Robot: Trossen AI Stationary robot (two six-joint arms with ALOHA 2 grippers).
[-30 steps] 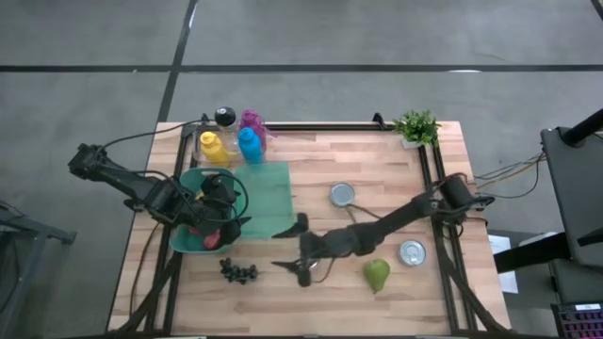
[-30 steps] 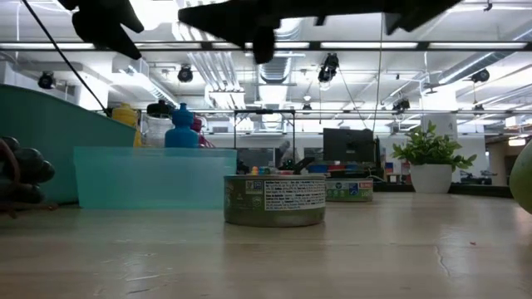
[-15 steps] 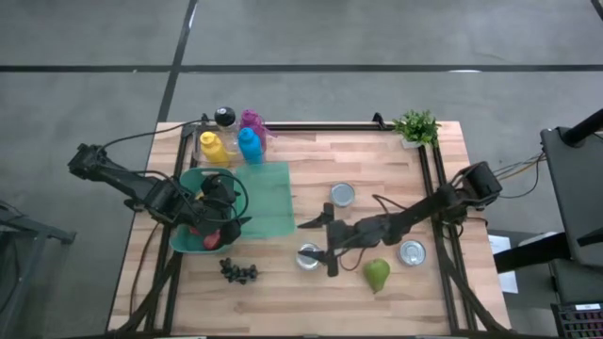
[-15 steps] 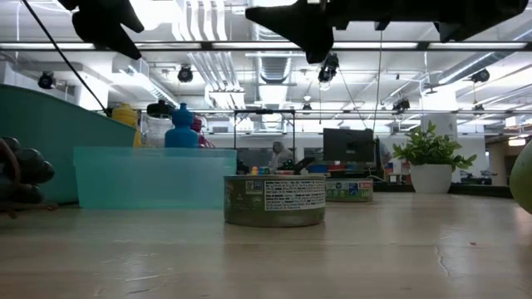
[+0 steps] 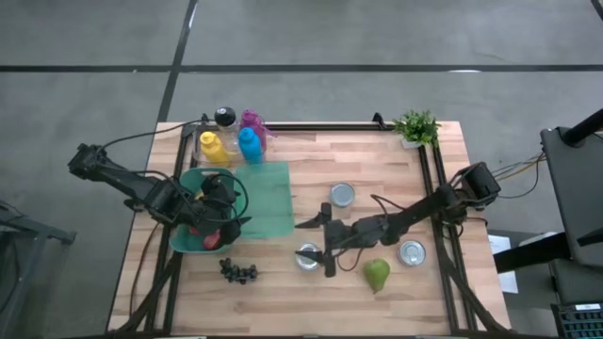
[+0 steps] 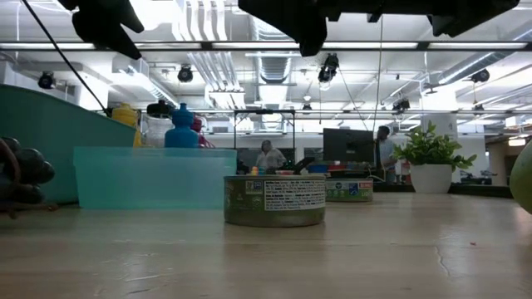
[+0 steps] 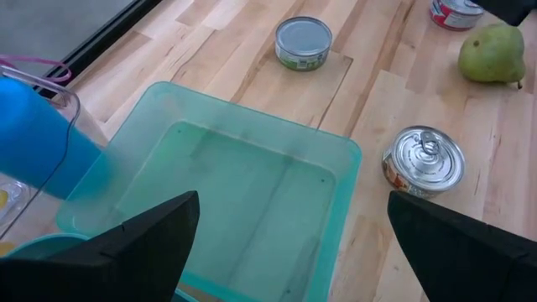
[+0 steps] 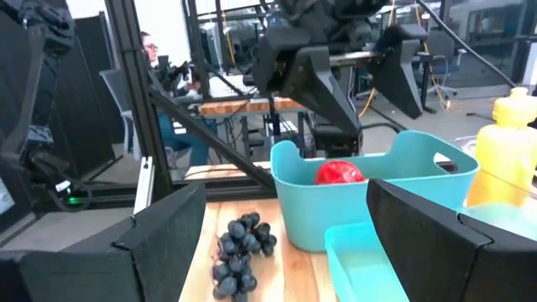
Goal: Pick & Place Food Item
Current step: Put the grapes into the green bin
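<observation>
So we've got a few food items out, and the ones worth describing first are the fruit. A green pear (image 5: 377,274) lies on its side on the counter (image 5: 377,165) toward the front right, rounded at the base with a narrower top. A bunch of dark grapes (image 5: 239,272) lies on the counter just in front of the teal basket (image 5: 191,178), and a red apple (image 8: 339,174) rests inside that basket.

We can see three tins: one (image 5: 342,195) mid-counter beside the shallow teal tray (image 5: 273,198), one (image 5: 412,252) right of the pear, and one (image 5: 307,256) with a pull-ring lid just left of the pear.

Left gripper (image 5: 222,209) hovers over the basket, jaws spread wide with nothing between them. Right gripper (image 5: 325,247) hangs above the pull-ring tin, jaws apart and empty too.

Compared with a second ago, the right arm has pulled back toward its side of the counter, and the pull-ring tin now shows where the gripper had been covering it. Over the last half second it has barely shifted. Left arm hasn't budged. In the low view, people have appeared in the room behind.
</observation>
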